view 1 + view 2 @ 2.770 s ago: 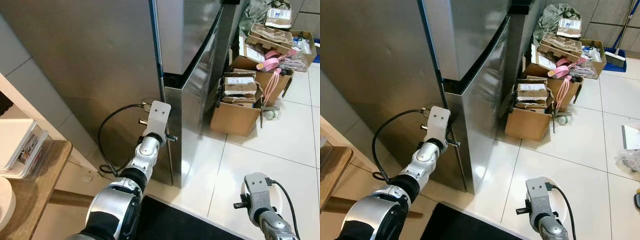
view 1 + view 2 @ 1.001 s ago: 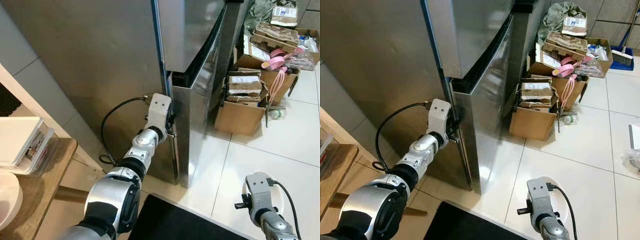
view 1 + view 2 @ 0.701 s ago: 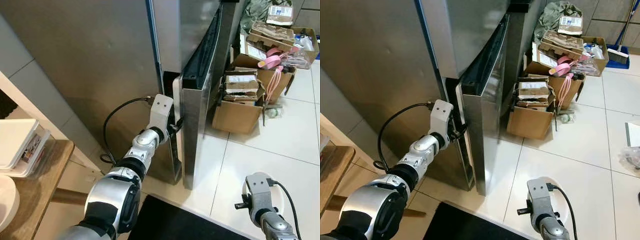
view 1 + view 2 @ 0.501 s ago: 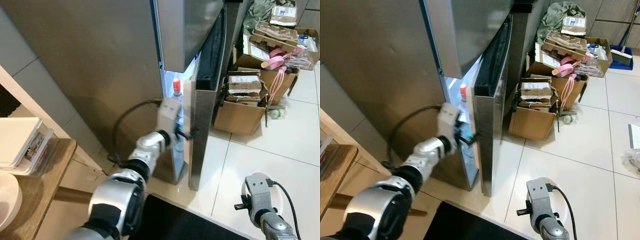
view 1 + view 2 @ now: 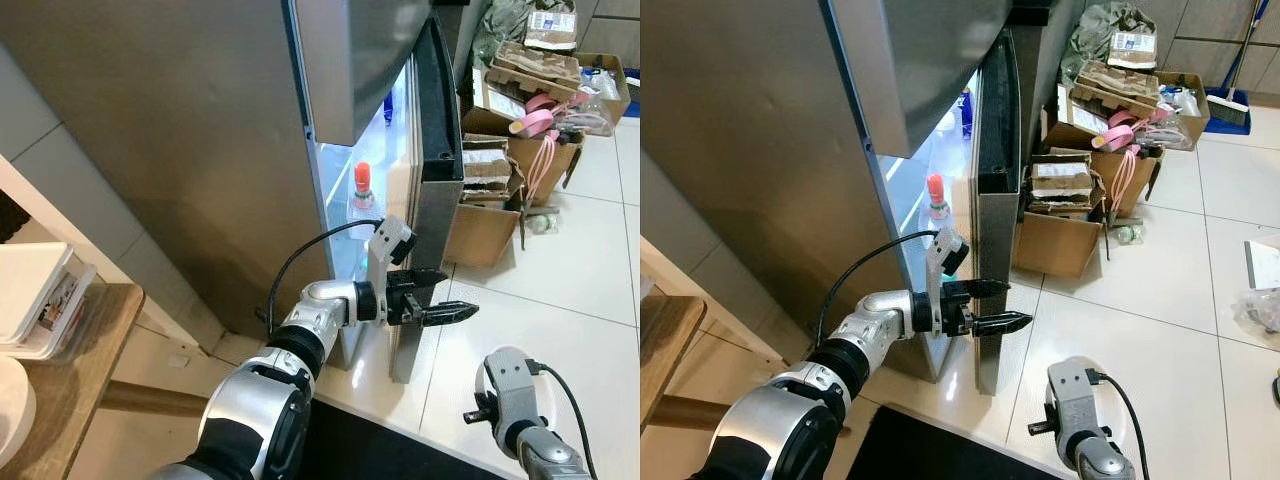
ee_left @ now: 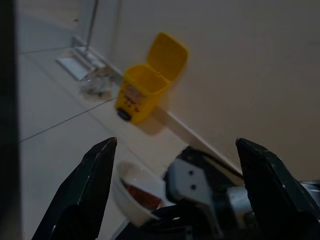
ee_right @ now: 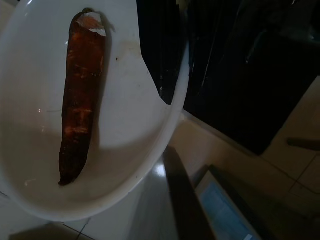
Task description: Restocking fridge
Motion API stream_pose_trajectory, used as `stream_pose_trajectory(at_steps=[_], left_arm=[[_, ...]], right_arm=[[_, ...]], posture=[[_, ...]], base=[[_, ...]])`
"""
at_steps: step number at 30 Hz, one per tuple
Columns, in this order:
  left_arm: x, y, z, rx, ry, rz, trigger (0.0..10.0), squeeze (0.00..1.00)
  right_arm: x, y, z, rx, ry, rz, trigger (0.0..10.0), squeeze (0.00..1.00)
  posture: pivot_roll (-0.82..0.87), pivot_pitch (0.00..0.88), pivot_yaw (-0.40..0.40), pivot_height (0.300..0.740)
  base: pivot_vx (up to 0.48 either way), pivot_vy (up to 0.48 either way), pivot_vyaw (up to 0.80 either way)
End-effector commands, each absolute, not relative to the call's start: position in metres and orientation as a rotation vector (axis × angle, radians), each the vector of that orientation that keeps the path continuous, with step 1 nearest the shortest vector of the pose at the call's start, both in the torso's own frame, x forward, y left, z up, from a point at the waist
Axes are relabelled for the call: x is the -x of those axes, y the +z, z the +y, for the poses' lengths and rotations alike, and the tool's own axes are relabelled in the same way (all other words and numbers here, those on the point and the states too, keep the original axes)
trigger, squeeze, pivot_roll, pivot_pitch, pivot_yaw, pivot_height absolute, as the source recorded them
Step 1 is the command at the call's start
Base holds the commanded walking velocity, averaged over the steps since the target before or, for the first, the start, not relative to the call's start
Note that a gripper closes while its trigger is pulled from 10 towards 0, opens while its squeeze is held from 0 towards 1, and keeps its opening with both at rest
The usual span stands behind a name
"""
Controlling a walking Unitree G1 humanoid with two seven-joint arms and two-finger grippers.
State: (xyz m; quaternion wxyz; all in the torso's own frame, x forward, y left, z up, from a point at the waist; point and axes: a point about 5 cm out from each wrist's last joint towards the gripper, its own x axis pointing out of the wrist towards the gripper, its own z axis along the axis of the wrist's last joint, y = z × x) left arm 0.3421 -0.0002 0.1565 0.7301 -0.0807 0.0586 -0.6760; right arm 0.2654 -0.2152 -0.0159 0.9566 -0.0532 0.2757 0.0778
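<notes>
Since the earlier frames, the lower fridge door has swung from shut to partly open, and the left end effector has come away from the door edge to the middle of the frame. At the far left, a wooden surface is carrying a white box. Well to the right of it, the lit fridge interior is showing a red-capped bottle. The left end effector is hanging with its fingers spread wide and holding nothing. At the lower right, the right end effector is gripping the rim of a white bowl containing a long reddish-brown food item. Judged from this, the door-opening step is partly done; placing the bowl inside and shutting the door are remaining.
</notes>
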Motion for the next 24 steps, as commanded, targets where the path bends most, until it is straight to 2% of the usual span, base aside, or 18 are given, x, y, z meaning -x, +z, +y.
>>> stream_pose_trajectory(at_steps=[1,4,6,7,11,12,13,15,16,18,19,20,23,24], left_arm=[[-0.318,0.149,-0.037,0.269,-1.606,0.135,10.0,0.69],[-0.319,0.146,-0.032,0.271,-1.602,0.134,10.0,0.68],[-0.324,0.135,-0.011,0.232,-1.511,0.126,10.0,0.59],[-0.324,0.135,-0.011,0.232,-1.511,0.126,10.0,0.59],[-0.334,0.098,0.055,0.166,-1.128,0.148,10.0,0.51],[-0.334,0.098,0.055,0.166,-1.128,0.148,10.0,0.51],[-0.331,0.081,0.084,0.159,-0.975,0.171,10.0,0.46],[-0.323,0.063,0.117,0.172,-0.8,0.193,10.0,0.38],[-0.323,0.063,0.117,0.172,-0.8,0.193,10.0,0.38],[-0.313,0.049,0.145,0.177,-0.643,0.197,10.0,0.35],[-0.313,0.049,0.145,0.177,-0.643,0.197,10.0,0.35],[-0.292,0.025,0.182,0.169,-0.381,0.245,10.0,0.22],[-0.283,0.016,0.196,0.162,-0.279,0.274,10.0,0.22],[-0.269,0.002,0.213,0.139,-0.131,0.321,10.0,0.16]], right_arm=[[-0.257,-0.025,-0.211,0.096,0.175,0.601,10.0,0.0],[-0.256,-0.025,-0.21,0.095,0.184,0.606,10.0,0.0],[-0.254,-0.028,-0.206,0.096,0.213,0.621,10.0,0.0],[-0.254,-0.028,-0.206,0.096,0.213,0.621,10.0,0.0],[-0.248,-0.033,-0.197,0.123,0.304,0.655,10.0,0.0],[-0.248,-0.033,-0.197,0.123,0.304,0.655,10.0,0.0],[-0.246,-0.034,-0.196,0.13,0.326,0.659,10.0,0.0],[-0.245,-0.035,-0.197,0.134,0.33,0.66,10.0,0.0],[-0.245,-0.035,-0.197,0.134,0.33,0.66,10.0,0.0],[-0.244,-0.036,-0.198,0.136,0.323,0.665,10.0,0.0],[-0.244,-0.036,-0.198,0.136,0.323,0.665,10.0,0.0],[-0.241,-0.038,-0.2,0.167,0.314,0.685,10.0,0.0],[-0.24,-0.04,-0.201,0.183,0.31,0.693,10.0,0.0],[-0.238,-0.041,-0.203,0.219,0.3,0.704,10.0,0.0]], posture=[[-0.01,0.198,0.107,0.74],[-0.01,0.192,0.105,0.74],[-0.01,0.173,0.1,0.74],[-0.01,0.173,0.1,0.74],[0.0,0.153,0.086,0.74],[0.0,0.153,0.086,0.74],[0.0,0.144,0.084,0.74],[0.0,0.138,0.083,0.74],[0.0,0.138,0.083,0.74],[0.01,0.13,0.083,0.74],[0.01,0.13,0.083,0.74],[0.01,0.117,0.081,0.74],[0.01,0.115,0.08,0.74],[0.01,0.111,0.074,0.74]], base=[[0.0,0.0,0.0],[0.0,0.0,0.0],[0.0,0.0,0.0],[0.0,0.0,0.0],[0.0,0.0,0.0],[0.0,0.0,0.0],[0.0,0.0,0.0],[0.0,0.0,0.0],[0.0,0.0,0.0],[0.0,0.0,0.0],[0.0,0.0,0.0],[0.0,0.0,0.0],[0.0,0.0,0.0],[0.0,0.0,0.0]])
